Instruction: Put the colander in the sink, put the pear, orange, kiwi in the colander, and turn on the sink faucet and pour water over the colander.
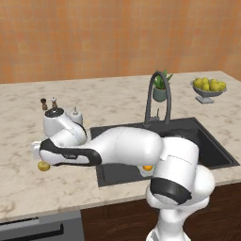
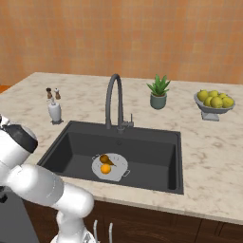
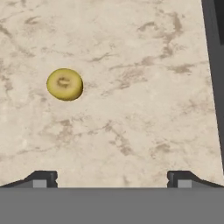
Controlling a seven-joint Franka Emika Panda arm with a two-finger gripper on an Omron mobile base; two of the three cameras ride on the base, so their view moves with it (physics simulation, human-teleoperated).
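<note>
- Marbled beige stone makes up the table (image 2: 209,156), backed by an orange tiled wall (image 2: 142,33).
- Set into the table is the sink (image 2: 156,161), a dark grey basin.
- Behind the sink's rear rim rises the sink faucet (image 2: 114,99); I see no stream from its spout.
- On the sink floor, toward its front, sits the colander (image 2: 118,170), upright.
- Inside the colander lie the pear (image 2: 106,159) and the orange (image 2: 106,168), touching or nearly so.
- Left of the sink, on bare table, rests the kiwi (image 3: 64,84); in the left base view it peeks out under the arm.
- Above the table left of the sink hangs the pincer (image 3: 111,177), spread wide with nothing between its tips; the kiwi lies ahead of it and apart.
- Also left of the sink, further back, stand a white bottle (image 2: 55,112) and two small shakers (image 2: 52,93).
- Behind the sink, right of the faucet, stands a potted plant (image 2: 158,92), and further right a grey bowl of lemons (image 2: 214,103).
</note>
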